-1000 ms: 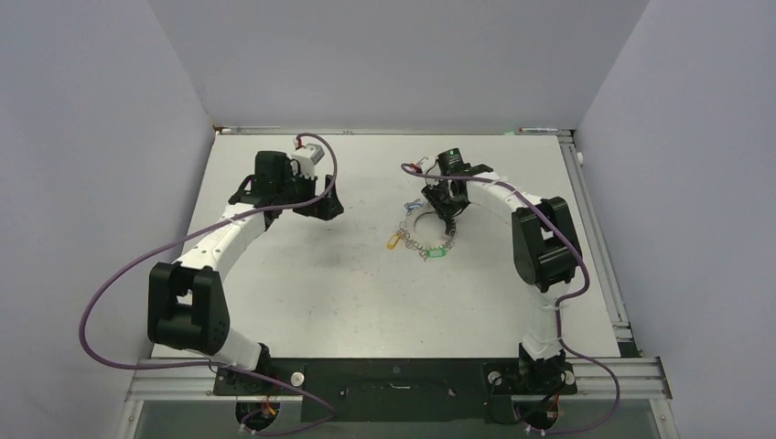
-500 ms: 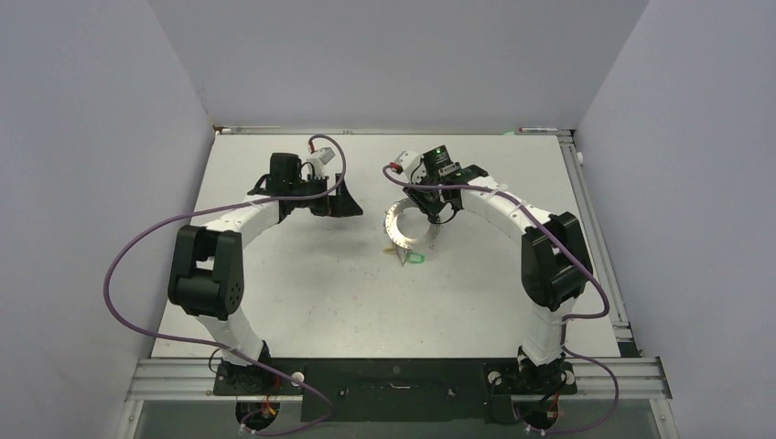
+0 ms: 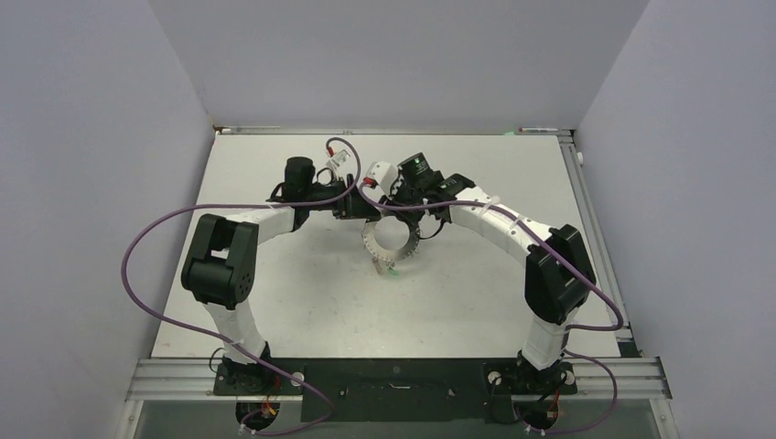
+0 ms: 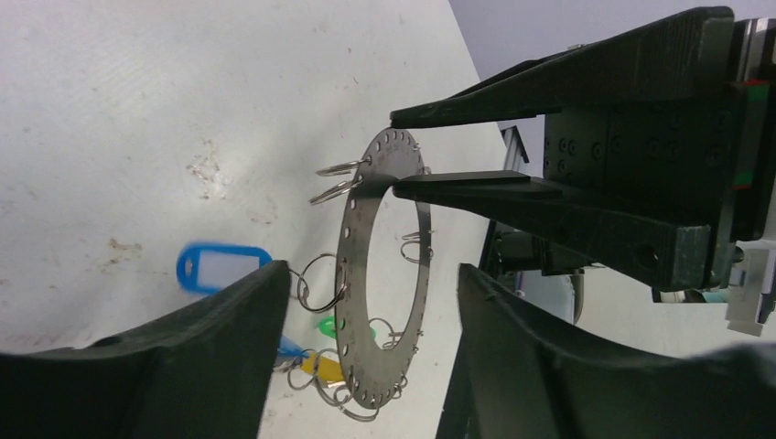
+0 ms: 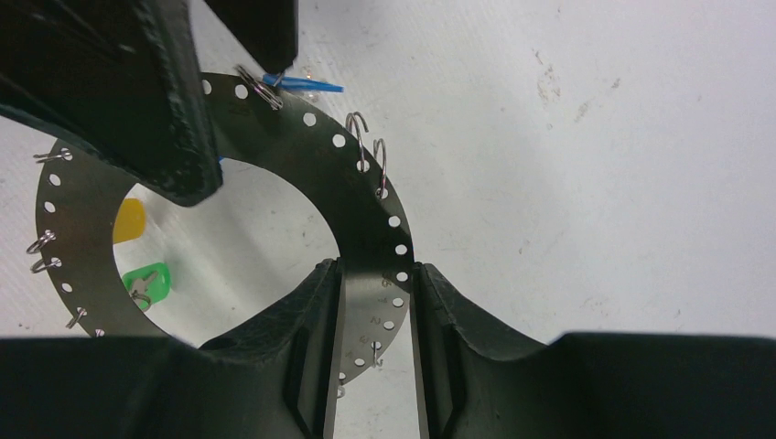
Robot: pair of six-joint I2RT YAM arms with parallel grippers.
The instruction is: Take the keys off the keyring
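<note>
The keyring [image 3: 369,245] is a flat perforated metal ring, lifted off the table and hanging on edge. My right gripper [image 5: 375,274] is shut on its band [image 5: 366,219]; in the left wrist view its fingers [image 4: 458,187] pinch the ring's top. My left gripper [image 4: 371,274] is open and straddles the lower part of the keyring [image 4: 352,274] with a gap on each side. The keys hang from small wire loops low on the ring, with a blue tag [image 4: 222,268], a green tag [image 5: 146,282] and a yellow tag [image 5: 129,219]. My left gripper [image 3: 361,208] meets my right gripper [image 3: 403,215] at mid-table.
The white table [image 3: 274,293] carries scuff marks. Grey walls close in the left, back and right sides. A metal rail [image 3: 595,229] runs along the right edge. Purple cables loop off both arms.
The right gripper has lifted the keyring off the table and carried it left. The left arm has swung right until its jaws straddle the ring, and they have narrowed a little.
</note>
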